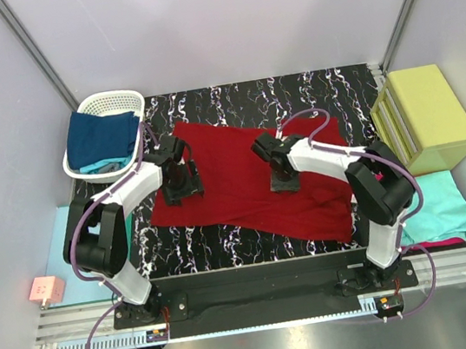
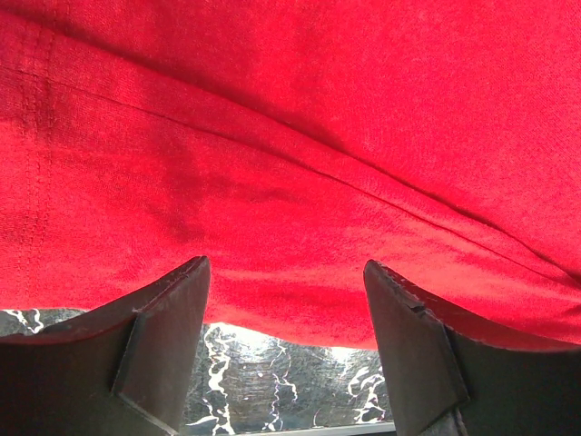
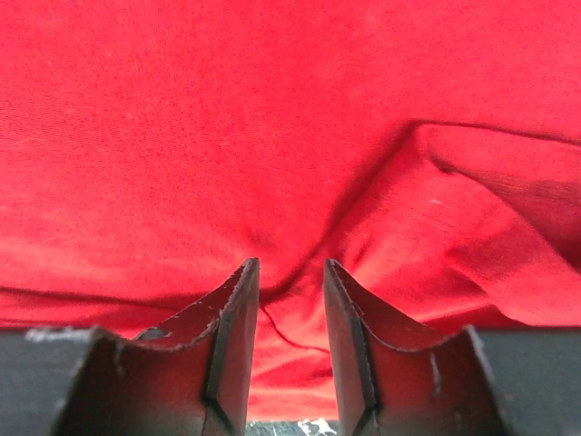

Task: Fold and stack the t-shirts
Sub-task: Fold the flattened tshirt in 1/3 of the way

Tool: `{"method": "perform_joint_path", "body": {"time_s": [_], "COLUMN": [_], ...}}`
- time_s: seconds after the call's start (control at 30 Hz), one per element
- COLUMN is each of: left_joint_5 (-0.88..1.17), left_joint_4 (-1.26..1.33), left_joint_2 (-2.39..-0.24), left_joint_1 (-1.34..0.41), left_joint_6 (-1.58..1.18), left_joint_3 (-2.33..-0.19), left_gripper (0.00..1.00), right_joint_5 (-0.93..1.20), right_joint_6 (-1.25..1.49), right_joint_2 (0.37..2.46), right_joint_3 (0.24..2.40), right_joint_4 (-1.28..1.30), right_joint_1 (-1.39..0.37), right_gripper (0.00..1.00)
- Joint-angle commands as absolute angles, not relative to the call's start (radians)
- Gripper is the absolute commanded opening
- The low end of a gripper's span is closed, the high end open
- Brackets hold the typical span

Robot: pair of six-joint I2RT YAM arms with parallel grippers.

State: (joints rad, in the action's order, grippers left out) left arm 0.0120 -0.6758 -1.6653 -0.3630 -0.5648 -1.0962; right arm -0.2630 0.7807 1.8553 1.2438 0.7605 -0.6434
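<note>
At upper left a white basket holds a navy t-shirt. The dark red t-shirt lies spread but rumpled on the marbled tabletop at centre. The left claw sits low at the cloth's edge, jaws wide, gripping nothing. The right claw presses mid-cloth, jaws narrow around a pucker — whether it pinches, I cannot tell. A teal t-shirt lies at lower right. This looks like smoothing before the first fold — next, both claws need a firm hold on an edge.

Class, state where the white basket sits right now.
Top view: the white basket sits at the table's far-left corner, holding navy cloth, beside the dark red t-shirt.
</note>
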Motion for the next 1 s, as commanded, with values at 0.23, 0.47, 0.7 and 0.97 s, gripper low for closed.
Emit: {"method": "perform_joint_path", "body": {"time_s": [0.23,0.47,0.7,0.97], "left_joint_5": [0.021,0.018,0.009,0.006], "left_joint_4": [-0.643,-0.644,-0.652,-0.655], "left_joint_2": [-1.657,-1.655,-1.647,-1.658], "left_joint_1": [-0.362,-0.362,-0.362,-0.362], "left_joint_6": [-0.552,-0.552,-0.552,-0.555], "left_joint_3": [-1.095,-1.088,-1.074,-1.055], "left_gripper": [0.73,0.73,0.73,0.72], "right_joint_5": [-0.39,-0.385,-0.373,-0.382], "right_joint_6": [0.773,0.752,0.733,0.741], "right_joint_2": [1.716,1.795,1.827,1.859], "right_joint_3": [1.183,1.17,1.186,1.161], "right_joint_4": [0.821,0.79,0.767,0.765], "right_joint_1": [-0.555,-0.534,-0.534,-0.5], "right_gripper": [0.45,0.45,0.43,0.41]}}
